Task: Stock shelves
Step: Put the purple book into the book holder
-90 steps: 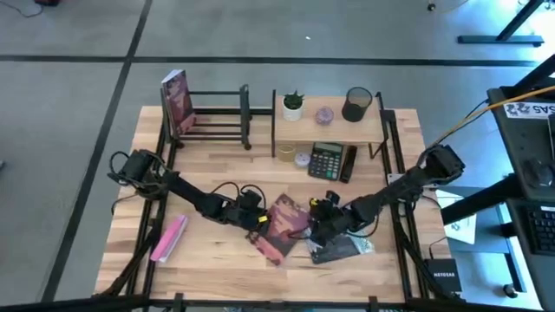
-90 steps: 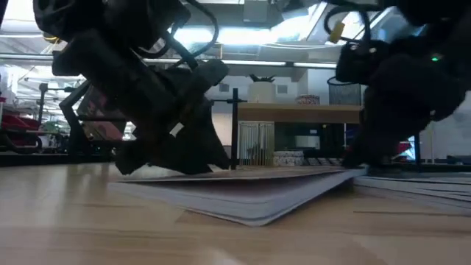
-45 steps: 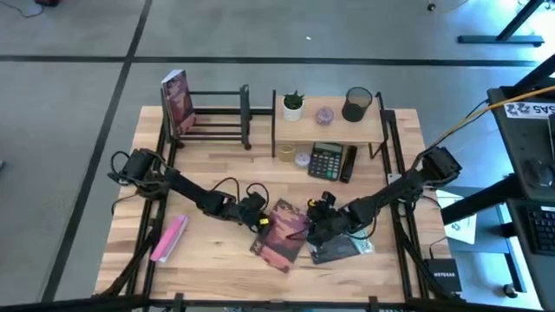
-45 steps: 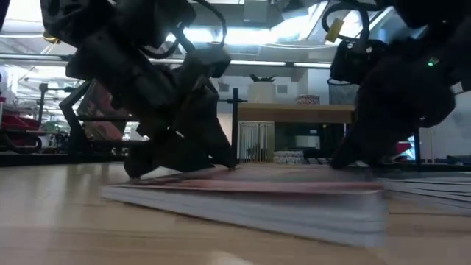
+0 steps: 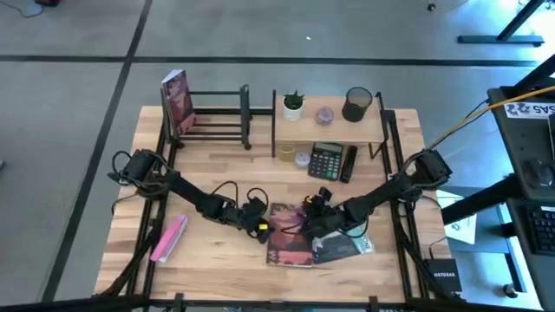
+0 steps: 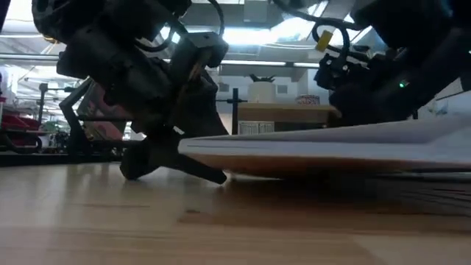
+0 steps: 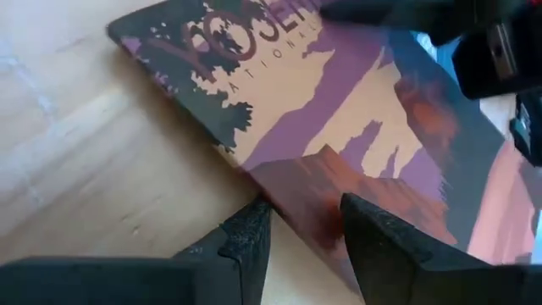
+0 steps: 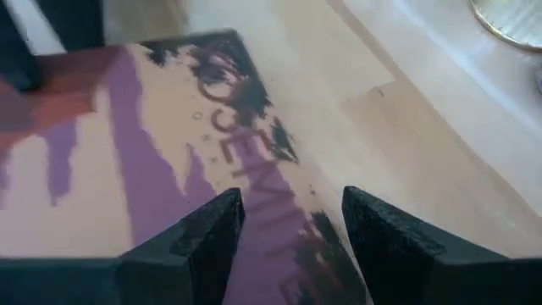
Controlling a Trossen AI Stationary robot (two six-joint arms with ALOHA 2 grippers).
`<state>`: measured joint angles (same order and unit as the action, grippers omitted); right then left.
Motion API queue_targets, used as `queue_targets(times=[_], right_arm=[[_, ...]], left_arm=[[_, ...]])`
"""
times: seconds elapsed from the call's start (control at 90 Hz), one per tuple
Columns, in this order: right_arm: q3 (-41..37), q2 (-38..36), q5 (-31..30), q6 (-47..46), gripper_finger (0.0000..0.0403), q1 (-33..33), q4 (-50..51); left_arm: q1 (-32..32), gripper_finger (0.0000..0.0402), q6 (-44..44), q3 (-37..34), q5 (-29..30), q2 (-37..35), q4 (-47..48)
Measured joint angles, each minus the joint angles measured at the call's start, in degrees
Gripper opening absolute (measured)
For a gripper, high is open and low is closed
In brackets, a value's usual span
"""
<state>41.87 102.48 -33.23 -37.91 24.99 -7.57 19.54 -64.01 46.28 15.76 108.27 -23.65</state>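
Change centred on the book mid-counter: over the last second it had swung from a skewed lie to nearly square with the front edge, and in the low view its near edge now rode clear of the wood instead of resting flat. From the left, the pink booklet lay untouched near the front left corner, and another book stood at the left end of the black rack at the back. The left hand sat at the book's left edge, fingers narrowly parted about that edge, seemingly pinching it. The right hand was over the book's right side, fingers spread fairly wide above the cover, not visibly gripping. That lift suggested the book was being readied for the rack, though it was still far from it. Further right, the wooden shelf held a plant, cup and small purple ornament. Papers under the right arm were mostly hidden, and whether the left fingers truly clamped stayed unclear.
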Motion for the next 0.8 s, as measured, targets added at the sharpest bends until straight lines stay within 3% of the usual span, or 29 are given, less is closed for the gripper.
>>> queue_targets(times=[0.267,0.489,0.633,0.8], right_arm=[[0.68,1.31,0.39,2.83,0.0198,-0.28,-2.60],[7.13,-3.97,3.08,3.46,0.0198,4.14,10.70],[8.70,-4.28,5.82,-2.31,0.0198,6.56,18.33],[6.32,-0.04,4.68,-10.17,0.0198,6.88,16.34]], left_arm=[[-0.03,0.0125,-0.43,-0.05,3.86,0.11,-1.37],[-0.10,0.0125,-0.72,0.00,4.55,0.11,-0.79],[-0.11,0.0125,-0.73,0.04,4.95,0.11,0.11],[-0.14,0.0125,-1.15,0.00,5.17,0.09,-0.25]])
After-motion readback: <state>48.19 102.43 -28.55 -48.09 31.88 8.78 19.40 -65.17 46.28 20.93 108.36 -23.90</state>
